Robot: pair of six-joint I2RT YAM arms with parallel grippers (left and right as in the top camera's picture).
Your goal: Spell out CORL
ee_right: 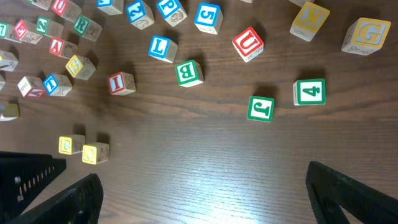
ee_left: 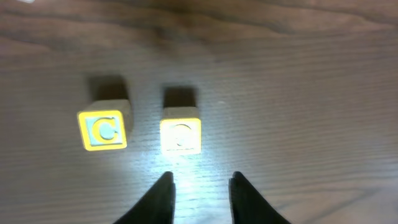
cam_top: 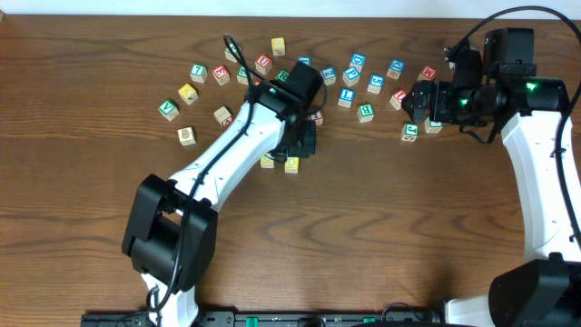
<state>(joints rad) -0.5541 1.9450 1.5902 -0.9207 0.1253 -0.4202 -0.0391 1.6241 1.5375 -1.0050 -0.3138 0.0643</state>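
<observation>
Tabletop (cam_top: 91,227): dark wood, with loose letter blocks (cam_top: 346,96) scattered along the far side.

Left arm (cam_top: 231,150): reaches to mid-table. Right arm (cam_top: 545,163): hovers over the right end of the scatter.

Right pincer (ee_right: 202,177): spread wide, nothing in it. Left pincer (ee_left: 199,196): narrowly parted, empty, tips just short of the second yellow block.

Word so far: C block (ee_left: 102,130) and O block (ee_left: 181,135) sit side by side near table centre, apart by a small gap, faces up. Glare washes out the O face in the left wrist view, but the right wrist view supports the reading.

Judgement: two of four letters are down; R is next, then L. An L block (ee_right: 161,48) lies below the right pincer's camera. No R confirmed yet.

Technique note: clear the left pincer straight away from the O, no sideways sweep, so the pair stays square. Grip the next block by its plain sides with the letter face up. Set it beyond the O on the same line with a matching gap, and open only once it rests flat.
</observation>
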